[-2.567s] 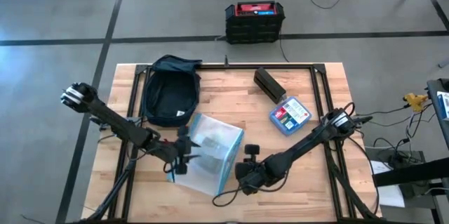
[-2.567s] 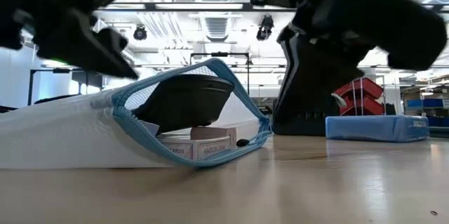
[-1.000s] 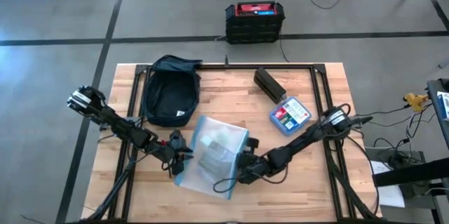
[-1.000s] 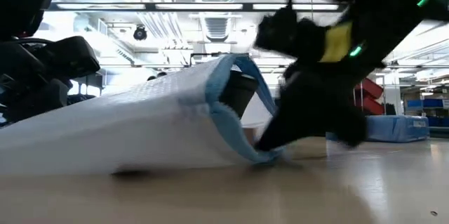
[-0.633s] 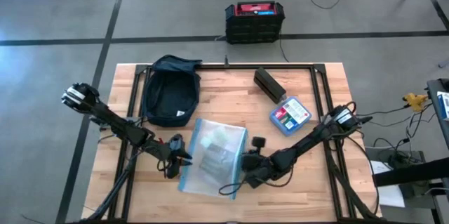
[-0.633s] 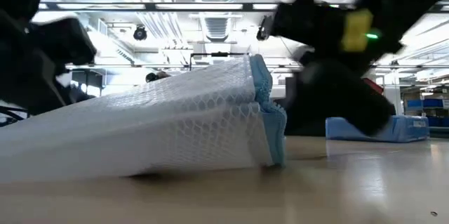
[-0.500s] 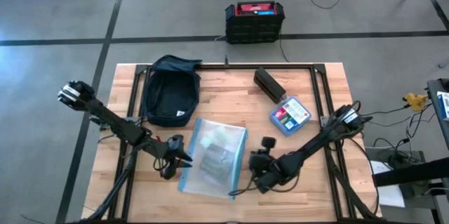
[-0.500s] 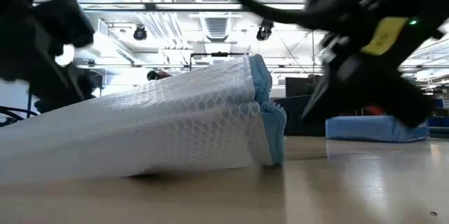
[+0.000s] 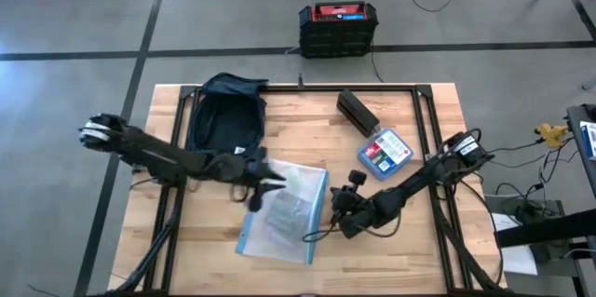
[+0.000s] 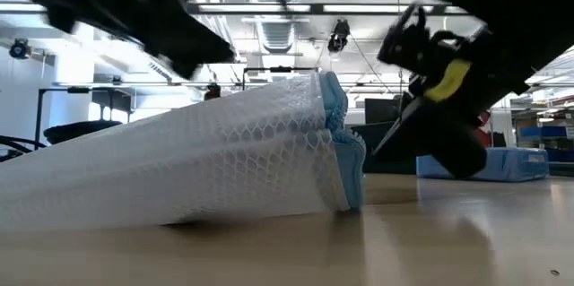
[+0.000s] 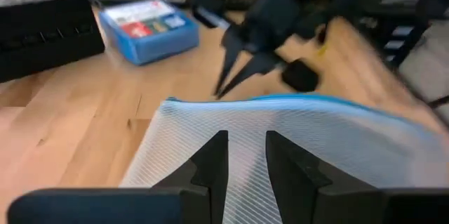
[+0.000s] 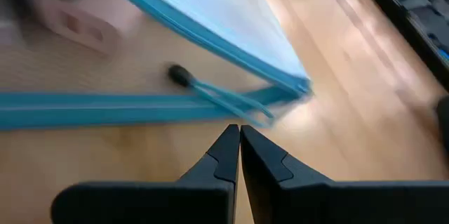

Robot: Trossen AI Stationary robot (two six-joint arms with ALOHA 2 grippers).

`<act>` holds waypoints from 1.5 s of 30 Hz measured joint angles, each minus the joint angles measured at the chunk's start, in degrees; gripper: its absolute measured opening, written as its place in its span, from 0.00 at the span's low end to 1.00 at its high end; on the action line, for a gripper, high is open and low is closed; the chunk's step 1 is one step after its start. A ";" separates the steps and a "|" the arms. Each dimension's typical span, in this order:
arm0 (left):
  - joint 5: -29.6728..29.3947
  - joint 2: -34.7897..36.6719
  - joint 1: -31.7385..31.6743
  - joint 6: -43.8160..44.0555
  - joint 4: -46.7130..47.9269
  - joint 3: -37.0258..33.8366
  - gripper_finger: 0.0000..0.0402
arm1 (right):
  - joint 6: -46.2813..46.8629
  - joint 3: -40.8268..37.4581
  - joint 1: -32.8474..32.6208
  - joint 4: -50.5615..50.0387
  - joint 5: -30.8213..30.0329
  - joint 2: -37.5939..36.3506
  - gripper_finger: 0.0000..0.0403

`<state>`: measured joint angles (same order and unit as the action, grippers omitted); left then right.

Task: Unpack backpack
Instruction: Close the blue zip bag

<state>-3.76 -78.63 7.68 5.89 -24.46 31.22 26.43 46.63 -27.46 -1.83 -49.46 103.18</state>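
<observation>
Navy backpack (image 9: 224, 128): sat at the bench's (image 9: 307, 139) far-left corner.
Left tool (image 9: 272, 180): over the mesh pouch (image 9: 284, 211) — fingers slightly apart, empty.
Right tool (image 9: 339, 214): beside pouch — fingers together, empty.

grey concrete floor (image 9: 74, 18) – black floor lines, bright ceiling lights (image 10: 269, 8).

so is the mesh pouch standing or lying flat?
Lying flat: the mesh pouch rests on the table, blue zipper edge toward the right gripper.
</observation>
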 joint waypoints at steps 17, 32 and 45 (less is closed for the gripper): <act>10.83 -35.94 -12.63 -11.02 10.92 29.87 0.20 | -8.02 -7.62 7.16 17.19 6.58 -0.26 0.00; 11.42 -40.38 -14.47 -11.02 11.62 32.29 0.20 | -2.90 -7.58 6.74 17.83 22.03 -0.55 0.00; 10.80 -40.31 -15.03 -9.94 11.69 30.96 0.20 | 5.63 -7.62 0.21 11.78 30.47 -1.64 0.00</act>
<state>7.05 -118.93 -7.35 -4.05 -12.78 62.19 32.07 39.00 -27.25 9.95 -19.00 101.53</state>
